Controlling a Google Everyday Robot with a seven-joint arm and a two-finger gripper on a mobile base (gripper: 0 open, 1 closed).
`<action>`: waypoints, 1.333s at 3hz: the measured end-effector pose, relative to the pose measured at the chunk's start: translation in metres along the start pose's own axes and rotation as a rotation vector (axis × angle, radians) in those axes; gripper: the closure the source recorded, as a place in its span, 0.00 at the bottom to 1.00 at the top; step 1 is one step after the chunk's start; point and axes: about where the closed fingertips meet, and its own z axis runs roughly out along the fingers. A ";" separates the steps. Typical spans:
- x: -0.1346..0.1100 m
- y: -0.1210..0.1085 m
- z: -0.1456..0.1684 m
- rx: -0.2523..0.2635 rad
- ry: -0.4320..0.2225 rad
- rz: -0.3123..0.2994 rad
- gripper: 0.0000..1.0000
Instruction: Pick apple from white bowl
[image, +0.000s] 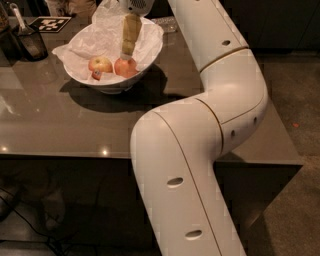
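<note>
The white bowl (145, 55), lined with crumpled white paper, stands on the dark table at the upper left. Two apples lie in it side by side. The red-orange apple (127, 68) is on the right; a paler yellow-and-red apple (100, 65) is on the left. My gripper (128, 51) hangs down into the bowl from the top edge of the view. Its tan fingers (131, 32) point down at a slant and their tips sit right above the red-orange apple, at or near its top.
A dark cup with utensils (30, 41) stands at the far left of the table (60, 125). A black-and-white marker tag (50, 23) lies behind the bowl. My white arm (200, 150) crosses the table's right side and front edge.
</note>
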 end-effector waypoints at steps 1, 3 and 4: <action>-0.005 -0.009 0.004 0.032 -0.019 -0.001 0.00; 0.001 -0.012 0.034 0.007 -0.013 0.026 0.00; 0.006 -0.011 0.044 -0.008 -0.005 0.036 0.00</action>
